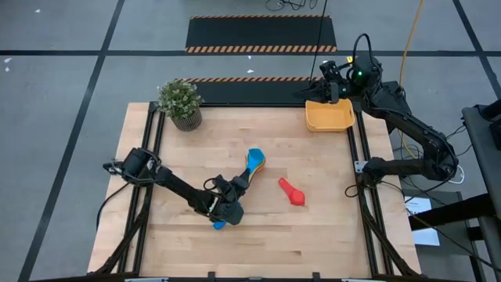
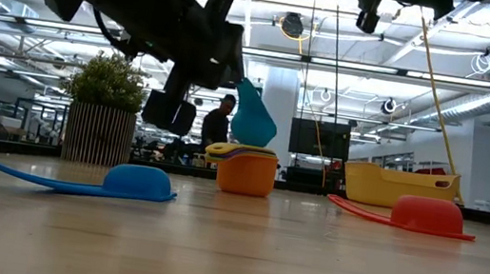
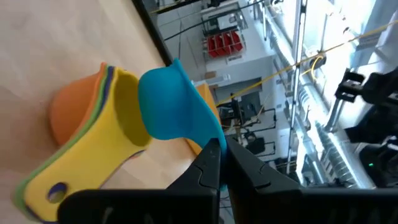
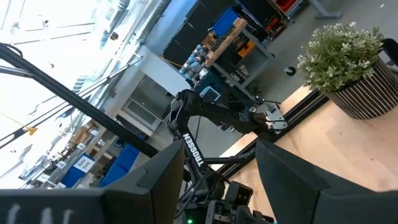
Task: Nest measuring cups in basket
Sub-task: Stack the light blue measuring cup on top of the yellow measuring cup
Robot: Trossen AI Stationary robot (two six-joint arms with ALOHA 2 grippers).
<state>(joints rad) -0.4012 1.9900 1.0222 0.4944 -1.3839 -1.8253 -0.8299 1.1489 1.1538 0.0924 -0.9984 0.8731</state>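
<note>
A stack of nested measuring cups (image 1: 258, 163) stands upright mid-table, with the orange cup (image 3: 71, 109) outermost and the yellow cup (image 3: 118, 112) innermost. My left gripper (image 3: 221, 149) is shut on a teal cup (image 3: 171, 102), whose bowl is tilted over the yellow cup's mouth. A blue cup (image 2: 128, 181) lies bowl down near the table's front, beneath my left arm. A red cup (image 1: 291, 192) lies bowl down to the right of the stack. The yellow-orange basket (image 1: 329, 117) stands at the far right corner. My right gripper (image 1: 333, 88) hovers open above it. My left gripper pinches the teal cup's handle (image 3: 208, 140) between its two fingers, coming in level from the table's near left. The cup is tilted, its bowl (image 2: 252, 119) at the mouth of the stack's top cup. Whether the bowl touches the yellow cup, I cannot tell.
A potted green plant (image 1: 180, 103) in a striped pot stands at the far left corner. Black rails run along the table's left and right edges. Bare wood lies between the red cup and the basket.
</note>
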